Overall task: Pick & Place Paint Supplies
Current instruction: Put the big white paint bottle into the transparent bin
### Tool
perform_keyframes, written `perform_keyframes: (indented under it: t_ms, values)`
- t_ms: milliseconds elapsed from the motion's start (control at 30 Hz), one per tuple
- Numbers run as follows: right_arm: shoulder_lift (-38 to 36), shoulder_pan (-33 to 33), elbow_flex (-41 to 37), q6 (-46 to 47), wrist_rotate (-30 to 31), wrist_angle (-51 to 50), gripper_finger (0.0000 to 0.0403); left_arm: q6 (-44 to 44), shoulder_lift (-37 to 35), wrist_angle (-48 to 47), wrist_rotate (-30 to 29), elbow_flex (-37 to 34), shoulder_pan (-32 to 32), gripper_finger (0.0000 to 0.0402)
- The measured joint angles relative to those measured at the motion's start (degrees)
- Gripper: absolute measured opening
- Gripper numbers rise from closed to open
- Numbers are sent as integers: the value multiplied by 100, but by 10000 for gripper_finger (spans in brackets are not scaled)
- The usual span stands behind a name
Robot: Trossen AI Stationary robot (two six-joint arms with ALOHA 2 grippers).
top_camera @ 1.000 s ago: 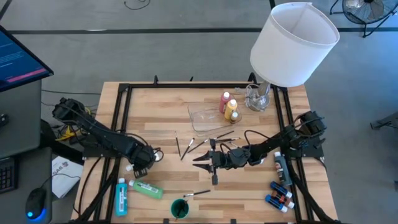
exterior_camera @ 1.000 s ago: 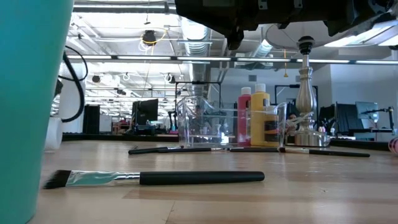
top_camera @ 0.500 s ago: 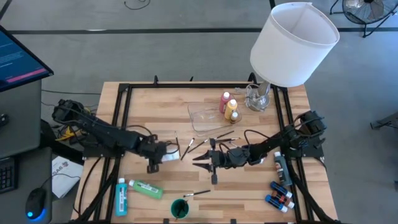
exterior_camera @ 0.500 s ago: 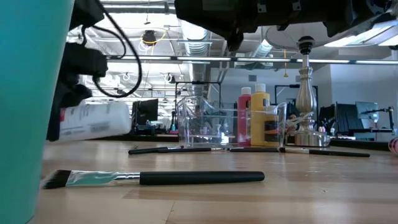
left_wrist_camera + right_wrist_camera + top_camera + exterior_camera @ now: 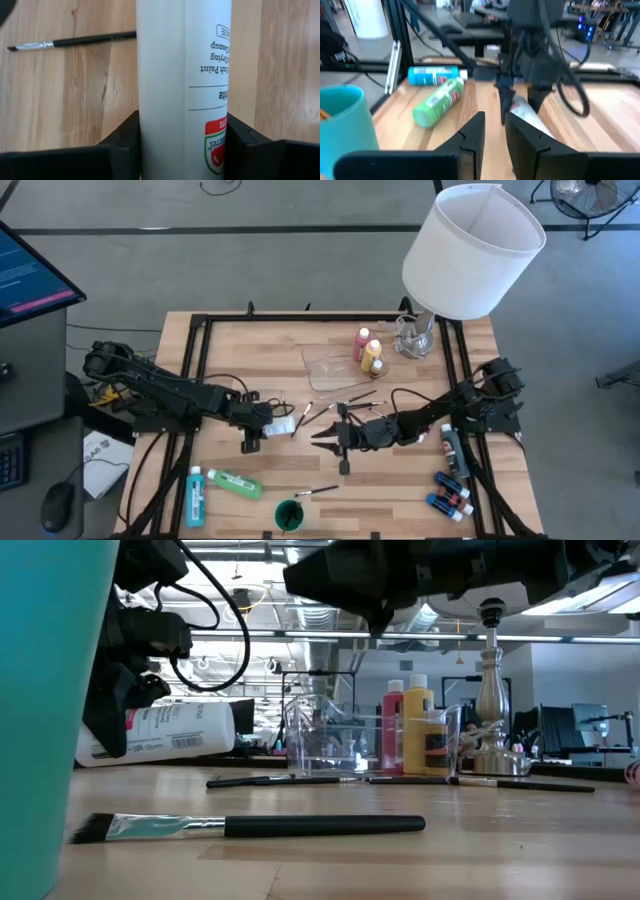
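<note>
A white paint bottle [image 5: 279,423] with a printed label [image 5: 207,75] hangs above the table's left middle, with my left gripper [image 5: 260,426] shut on it. In the low view the bottle [image 5: 165,730] is nearly level, clear of the wood. My right gripper [image 5: 322,437] hovers at the table's middle and points at the left one. Its fingers stand a narrow gap apart [image 5: 494,132] with nothing seen between them. A green bottle [image 5: 235,483] and a blue bottle [image 5: 194,493] lie on their sides near the front left. Thin brushes [image 5: 296,416] lie flat mid-table. My left gripper pinches the white bottle's body between its two fingers, one on each long side [image 5: 146,135]. The fingers come from above, slanting down, and lie across the bottle. The bottle is lifted clear of the table, almost level, with most of its length reaching toward the table's right.
A clear tray [image 5: 335,366] sits at the far middle, with red and yellow bottles [image 5: 367,350] beside it. A lamp with a big white shade [image 5: 470,250] stands far right. A teal cup [image 5: 290,515] and a flat brush [image 5: 250,827] are at the front edge. Small bottles [image 5: 450,492] lie front right.
My left gripper has carried the white bottle from the front left toward the table's middle and a little up. It has rolled and tipped on the way, and the bottle now lies nearly level, pointing right. My right gripper has come down a little.
</note>
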Motion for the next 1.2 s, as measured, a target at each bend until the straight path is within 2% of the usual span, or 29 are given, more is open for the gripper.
perform_keyframes:
  t_ms: [233, 367, 467, 567, 667, 900, 1067, 1200]
  values:
    - [0, -287, 285, 919, -12, -1158, 69, -2, -4, 247, 9, 0, -2, 134]
    - [0, -311, 583, 1152, -38, -1864, 70, -1, -4, 325, 11, 0, -4, 134]
    - [0, -298, 774, 1270, -51, -2110, 85, 0, -7, 407, 12, 0, -58, 134]
    - [0, -283, 952, 1423, -25, -2467, 121, 0, -7, 574, 20, 2, -141, 133]
    - [0, -281, 1049, 1556, 47, -2714, 173, 0, -7, 680, 20, 2, -235, 133]
    - [0, -279, 1049, 1690, 71, -2731, 293, 2, -7, 1064, 33, 2, -317, 133]
    - [43, -312, 1055, 1678, 83, -2692, 345, 130, 108, 1509, 166, 3, -315, 133]
    - [152, -382, 1048, 1717, 81, -2730, 367, 200, 427, 1668, 306, 138, -308, 133]
